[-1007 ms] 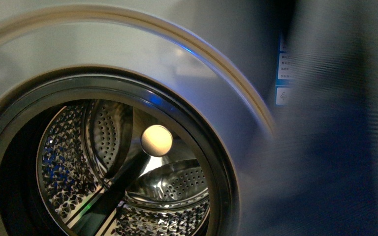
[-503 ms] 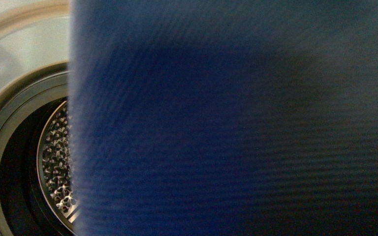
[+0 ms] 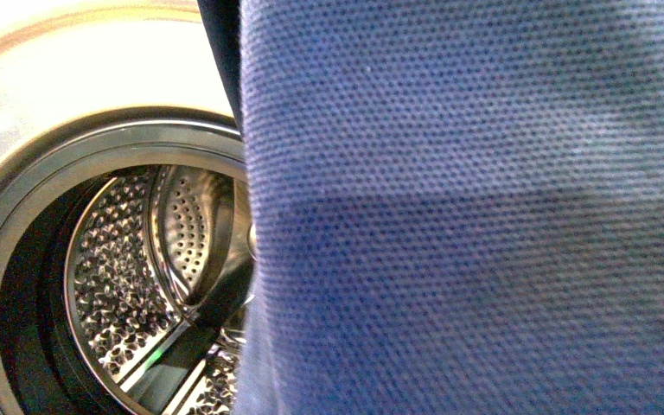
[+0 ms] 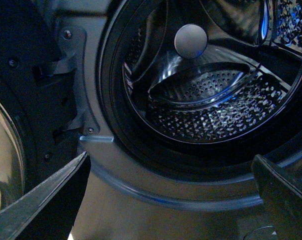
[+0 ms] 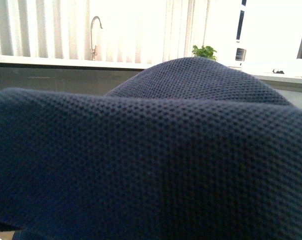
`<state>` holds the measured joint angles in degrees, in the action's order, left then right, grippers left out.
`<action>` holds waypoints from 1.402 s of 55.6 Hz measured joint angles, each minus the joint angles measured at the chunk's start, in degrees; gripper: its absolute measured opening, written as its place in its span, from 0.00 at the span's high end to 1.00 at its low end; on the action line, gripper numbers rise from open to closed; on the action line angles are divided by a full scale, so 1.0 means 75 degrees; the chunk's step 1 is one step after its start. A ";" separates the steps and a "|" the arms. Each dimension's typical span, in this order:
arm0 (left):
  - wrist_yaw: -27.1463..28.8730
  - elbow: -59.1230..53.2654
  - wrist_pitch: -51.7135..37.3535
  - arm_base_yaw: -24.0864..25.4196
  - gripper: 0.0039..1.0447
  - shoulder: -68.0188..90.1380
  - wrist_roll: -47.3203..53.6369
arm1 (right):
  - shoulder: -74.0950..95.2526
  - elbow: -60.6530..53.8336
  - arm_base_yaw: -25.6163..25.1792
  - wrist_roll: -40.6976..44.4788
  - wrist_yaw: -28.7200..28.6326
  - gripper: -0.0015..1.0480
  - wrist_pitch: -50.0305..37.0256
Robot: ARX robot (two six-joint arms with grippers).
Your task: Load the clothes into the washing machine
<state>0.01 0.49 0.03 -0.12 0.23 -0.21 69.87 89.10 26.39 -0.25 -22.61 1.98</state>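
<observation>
The clothes (image 3: 475,225), a slate-blue woven garment, hang close before the front camera and cover its right two thirds. Left of them shows the washing machine (image 3: 78,104) with its porthole open and its perforated steel drum (image 3: 130,277). In the right wrist view the clothes (image 5: 151,160) fill most of the picture and hide my right gripper, which is shut on them. My left gripper (image 4: 171,197) is open and holds nothing, its two dark fingers (image 4: 46,200) apart, just in front of the porthole's lower rim (image 4: 156,195) with the drum (image 4: 211,95) beyond.
The washer's open door (image 4: 21,115) stands beside the porthole in the left wrist view. Behind the garment in the right wrist view are a counter (image 5: 66,62) with a tap (image 5: 94,30), a small plant (image 5: 204,51) and bright blinds.
The garment came in from the right and swept across the front view. It now covers clearly less of the porthole than half a second ago and appears sharp instead of blurred.
</observation>
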 joint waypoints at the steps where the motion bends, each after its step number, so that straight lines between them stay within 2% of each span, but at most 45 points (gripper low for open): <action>1: 0.0000 0.0000 0.0000 0.0000 0.06 0.0000 -0.0003 | 0.0000 0.0000 0.0000 0.0000 0.0000 0.88 0.0000; 9: -0.0035 0.0000 0.0003 0.0006 0.06 0.0003 -0.0029 | 0.0000 0.0000 0.0000 0.0003 0.0000 0.88 0.0000; 14: -0.1396 0.0050 0.0082 0.0254 0.06 0.0236 -0.1128 | 0.0000 0.0000 0.0000 0.0006 0.0003 0.88 0.0000; 22: -0.1938 0.0347 -0.0291 0.0414 0.06 0.0574 -0.1623 | 0.0000 0.0000 0.0000 0.0006 0.0006 0.88 0.0000; 31: -0.2783 0.0909 -0.1871 0.0982 0.06 0.2008 -0.1731 | 0.0000 0.0000 0.0003 0.0006 0.0006 0.88 0.0000; 47: -0.4170 0.2124 -0.3815 0.1303 0.06 0.4022 -0.2046 | 0.0000 0.0000 0.0003 0.0006 0.0003 0.88 0.0000; 52: -0.4849 0.2745 -0.4409 0.1189 0.06 0.4628 -0.2250 | 0.0000 0.0000 0.0003 0.0006 0.0006 0.88 0.0000; 62: -0.6038 0.3876 -0.5744 0.0551 0.06 0.5619 -0.2938 | 0.0000 0.0000 0.0003 0.0006 0.0003 0.88 0.0000; 71: -0.6350 0.4301 -0.6196 0.0169 0.06 0.5989 -0.3276 | 0.0000 0.0000 0.0003 0.0006 0.0006 0.88 0.0000; 78: -0.6414 0.4567 -0.6088 -0.0321 0.06 0.6210 -0.3290 | 0.0000 0.0000 0.0003 0.0006 0.0003 0.88 0.0000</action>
<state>-48.10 34.74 -45.63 -2.52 46.81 -24.88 69.87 89.10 26.41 -0.21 -22.59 1.98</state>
